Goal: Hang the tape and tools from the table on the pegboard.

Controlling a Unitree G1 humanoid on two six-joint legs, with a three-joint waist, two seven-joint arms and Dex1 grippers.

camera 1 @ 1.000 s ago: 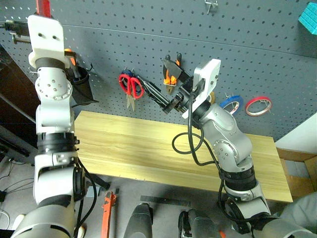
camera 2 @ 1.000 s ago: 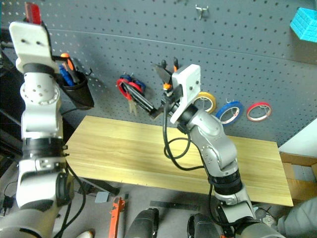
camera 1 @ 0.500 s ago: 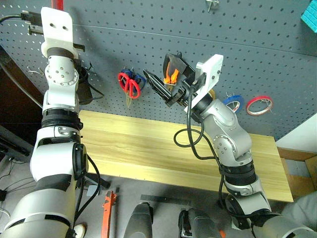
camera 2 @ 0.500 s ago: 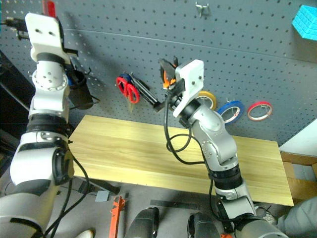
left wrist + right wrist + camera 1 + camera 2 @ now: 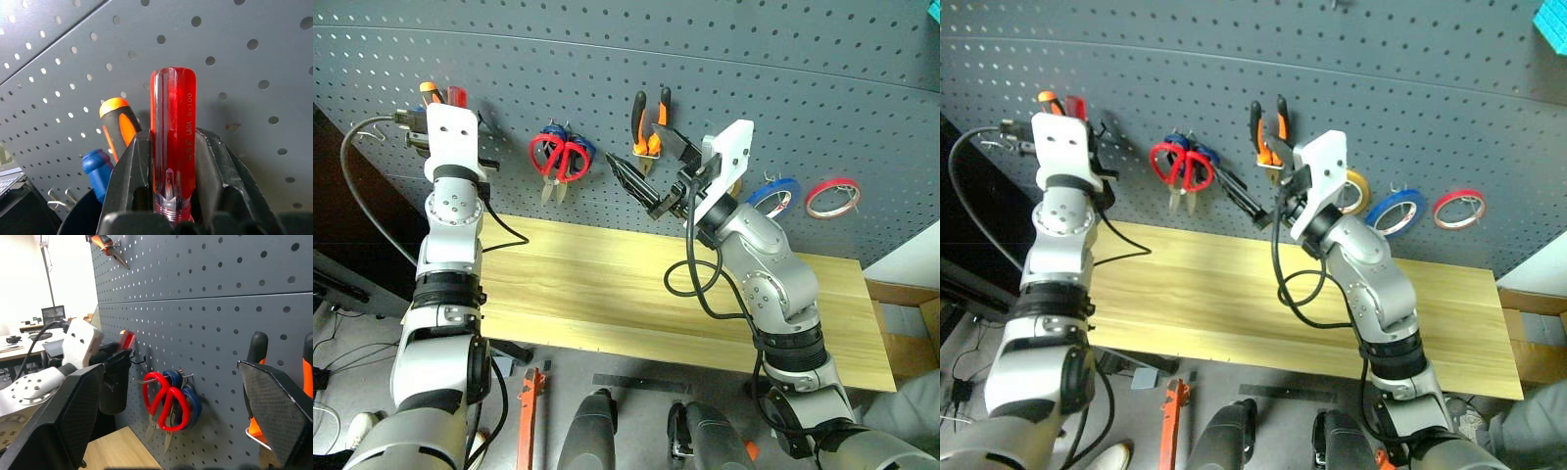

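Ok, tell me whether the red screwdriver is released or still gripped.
Gripped. The left pincer is shut on the screwdriver, its fingers pressed against both sides of the red handle.

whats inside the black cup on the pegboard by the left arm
In the black cup, an orange-and-black handle and a blue handle stick up. The red screwdriver sits between the left gripper fingers. Shafts and cup bottom are hidden.

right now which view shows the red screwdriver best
The left wrist view: the red screwdriver stands large and upright, clamped in the left gripper. The two eye views show just its red tip above the left gripper; the right wrist view shows a small red patch of it.
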